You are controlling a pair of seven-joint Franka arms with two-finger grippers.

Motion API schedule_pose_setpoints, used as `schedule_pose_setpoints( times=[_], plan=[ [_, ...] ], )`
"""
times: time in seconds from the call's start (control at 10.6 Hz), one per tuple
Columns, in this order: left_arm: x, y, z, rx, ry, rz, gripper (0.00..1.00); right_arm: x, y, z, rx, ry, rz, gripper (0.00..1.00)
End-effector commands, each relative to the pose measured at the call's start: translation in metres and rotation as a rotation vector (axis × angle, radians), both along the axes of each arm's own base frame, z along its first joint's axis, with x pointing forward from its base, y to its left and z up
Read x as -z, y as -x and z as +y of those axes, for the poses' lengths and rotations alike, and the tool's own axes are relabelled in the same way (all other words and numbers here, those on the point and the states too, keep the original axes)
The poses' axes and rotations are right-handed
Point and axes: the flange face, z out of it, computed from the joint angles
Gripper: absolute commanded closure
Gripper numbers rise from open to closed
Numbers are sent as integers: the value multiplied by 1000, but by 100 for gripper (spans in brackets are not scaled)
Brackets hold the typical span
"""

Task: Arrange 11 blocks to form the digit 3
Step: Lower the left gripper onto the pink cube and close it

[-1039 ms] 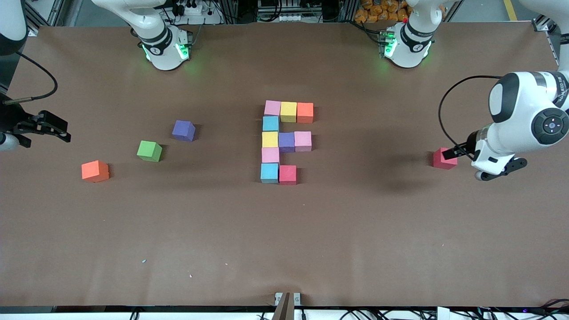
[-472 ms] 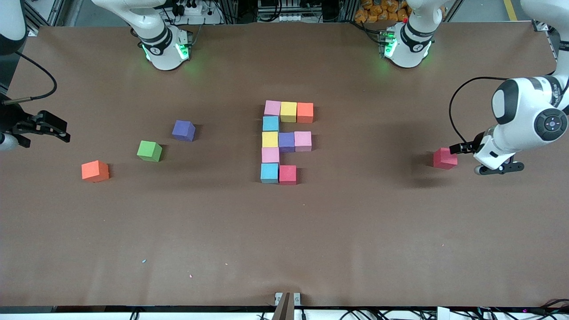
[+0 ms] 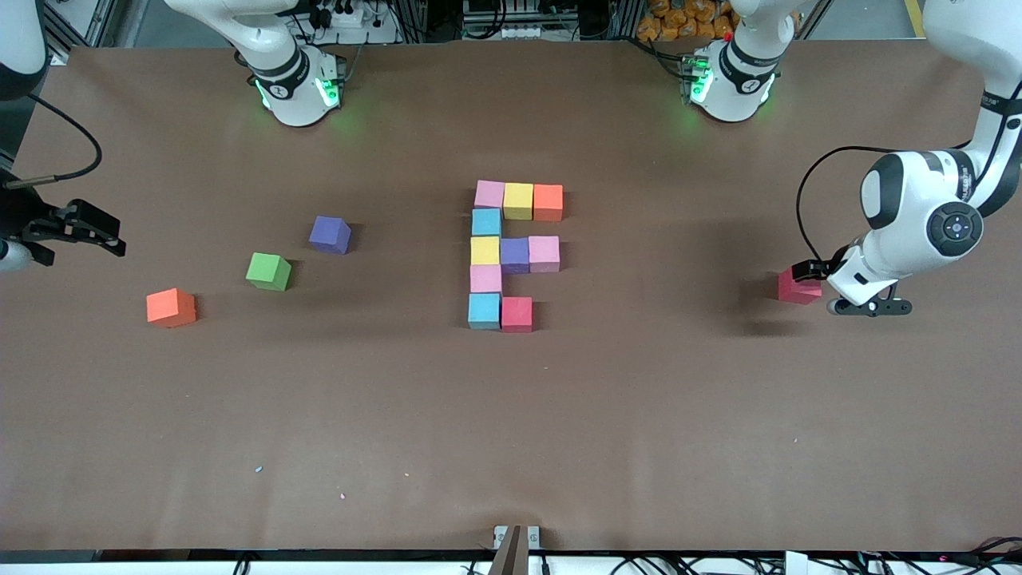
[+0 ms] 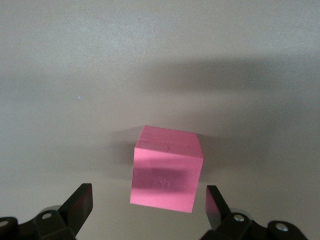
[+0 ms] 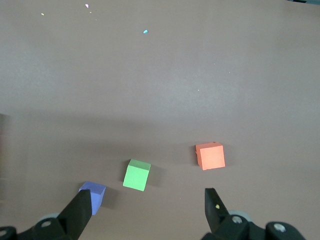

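Presently sitting mid-table: a partly built digit 3 [image 3: 515,254] of ten touching cubes. Running along its row farthest from the front camera: pink, yellow, orange. Dropping toward the camera from the pink one: a column of blue, yellow, pink, blue. Branching from the column's yellow cube: purple, then pink. Ending beside the nearest blue: one red cube.

Lying alone toward the left arm's end of the table: a loose red block [image 3: 797,287] [image 4: 167,171]. Hovering low just beside and over it: the left gripper [image 3: 830,281] [image 4: 148,205], fingers spread wide on either side of the block in the left wrist view, not touching it.

Scattered toward the right arm's end, well apart from one another: a purple cube [image 3: 330,234] [image 5: 92,194], a green cube [image 3: 268,271] [image 5: 137,174] and an orange cube [image 3: 171,307] [image 5: 210,155].

Waiting up at that end's edge: the right gripper [image 3: 88,228] [image 5: 147,207], fingers wide apart and holding nothing.
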Motion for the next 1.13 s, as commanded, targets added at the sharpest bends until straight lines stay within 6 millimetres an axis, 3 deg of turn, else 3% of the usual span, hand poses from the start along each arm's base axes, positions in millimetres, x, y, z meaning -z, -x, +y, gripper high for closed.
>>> schedule_pose_setpoints(
  times=[0.0, 0.19, 0.38, 0.66, 0.76, 0.85, 0.94, 1.04],
  plan=[
    [9, 0, 0, 30, -2, -10, 0, -7, -3, -2, 2, -8, -13, 0],
    [20, -3, -4, 37, 9, -15, 0, -10, 3, -6, 8, -10, -9, 0],
    [31, -7, -3, 55, 6, -9, 0, -17, 12, -21, 34, -12, -1, 0],
    [42, -4, -3, 60, 13, 10, 0, -20, 15, -23, 34, -13, -7, 0],
    [44, -4, -2, 74, 17, 14, 24, -21, 15, -24, 37, -12, -11, 0],
    [43, -4, -2, 72, 19, 14, 66, -20, 14, -24, 38, -12, -9, 0],
    [43, -4, -2, 55, 16, 13, 92, -18, 14, -23, 36, -12, -8, 0],
    [38, -9, -3, 16, 16, 4, 100, -19, 13, -24, 38, -12, -12, 0]
  ],
)
